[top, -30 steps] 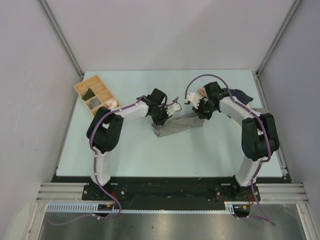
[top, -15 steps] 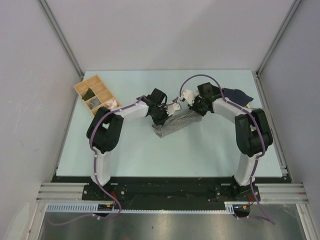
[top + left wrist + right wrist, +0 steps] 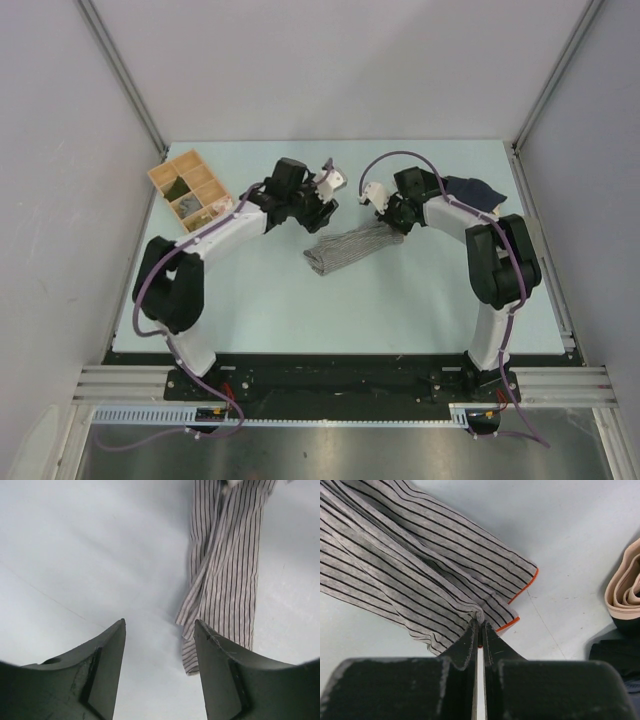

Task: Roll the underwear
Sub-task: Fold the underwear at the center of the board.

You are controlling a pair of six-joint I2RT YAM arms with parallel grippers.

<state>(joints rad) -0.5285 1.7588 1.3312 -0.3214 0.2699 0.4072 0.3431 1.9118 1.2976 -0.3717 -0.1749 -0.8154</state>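
The underwear [image 3: 345,248] is a grey cloth with fine dark stripes and an orange trim. It lies crumpled as a long band on the pale table. In the right wrist view the underwear [image 3: 420,565] runs up to my right gripper [image 3: 480,626]. That gripper is shut, pinching a fold at the hem near the orange edge. From above, the right gripper [image 3: 388,222] sits at the band's right end. My left gripper [image 3: 325,197] hovers behind the cloth's left part, open and holding nothing. In its own view the left gripper [image 3: 159,625] frames bare table, with the underwear [image 3: 230,570] ahead and to the right.
A wooden compartment box [image 3: 190,185] with small items stands at the back left. A navy garment [image 3: 475,190] lies at the back right beside the right arm. A folded beige garment [image 3: 625,587] and dark cloth [image 3: 615,655] lie close to the right of the right gripper.
The left gripper has opened, let go of the underwear and pulled back away from it. The right gripper shifted slightly left and stays shut on the cloth.
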